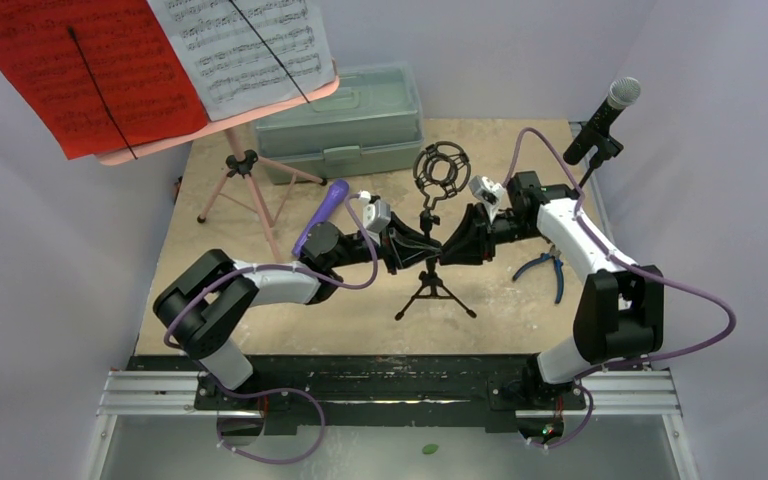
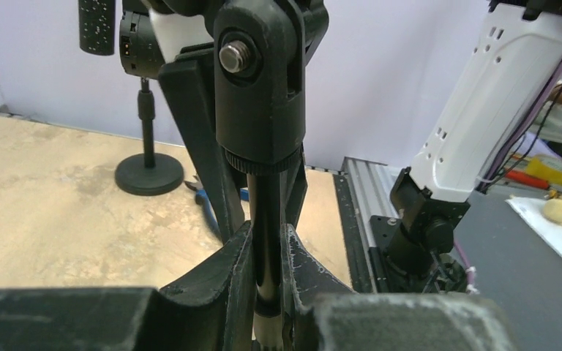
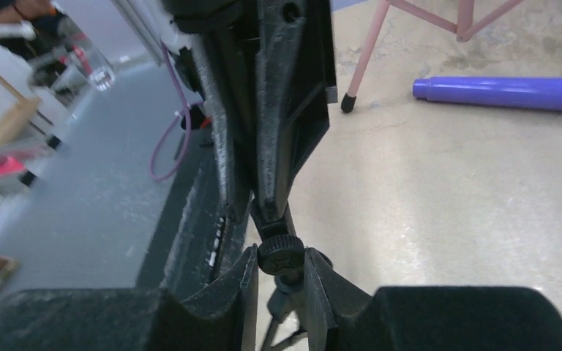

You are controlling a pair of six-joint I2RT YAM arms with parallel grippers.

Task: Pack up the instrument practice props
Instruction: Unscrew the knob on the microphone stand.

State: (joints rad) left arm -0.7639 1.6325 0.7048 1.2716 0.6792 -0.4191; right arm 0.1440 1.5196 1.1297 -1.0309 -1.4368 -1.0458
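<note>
Underneath everything, a tan table (image 1: 360, 320). At its far left, the pink metal tripod (image 1: 252, 195), upright, with the pink tray (image 1: 260, 112) on top tilted toward the camera and bearing a red sheet-music page (image 1: 90, 70) on the left and a white page (image 1: 250, 45) on the right. Near the tripod's right leg, against the back wall, a grey-green plastic case (image 1: 350, 125), lid down. In mid-table, the small black mic mount (image 1: 434, 290): upright on three splayed feet, thin stem, ring-shaped cradle at the head. From the left, the left gripper (image 1: 418, 247), clamped tight on that stem below the swivel head, fingers (image 2: 219, 285) pressed to it on both sides in the left wrist view. From the right, opposite and nearly touching it, the right gripper (image 1: 452, 248), narrowed onto the knurled collar of the same mount, pads (image 3: 230, 300) against the collar on either side in the right wrist view. At the far right corner, the black silver-headed microphone (image 1: 605, 115), clipped at a slant on a stand of its own with a round base, well apart from both grippers. Just left of the left gripper, the purple microphone (image 1: 325, 208), lying flat on the table, partly hidden behind the left wrist. Beside the right forearm, on the table, blue-handled pliers (image 1: 552, 268)
</note>
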